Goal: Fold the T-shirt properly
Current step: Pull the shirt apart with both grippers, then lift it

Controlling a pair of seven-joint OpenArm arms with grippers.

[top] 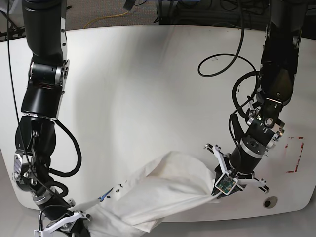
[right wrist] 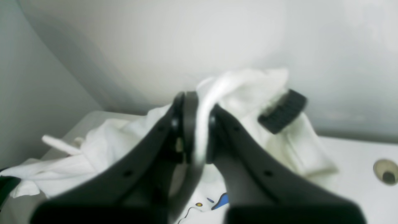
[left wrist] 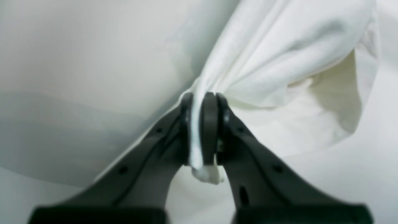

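The T-shirt (top: pixel 158 190) hangs bunched above the bench's (top: pixel 148 89) near edge, stretched between both arms. The left gripper (left wrist: pixel 203 130) and right gripper (right wrist: pixel 199 130) each have jaws clenched on cloth. Spreading looks underway; next, lower and flatten it.

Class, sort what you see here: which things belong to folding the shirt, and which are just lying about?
Belongs to the job:
T-shirt
left gripper, shut on it
right gripper, shut on it

Just lying about:
black cable
red tape marks
table hole
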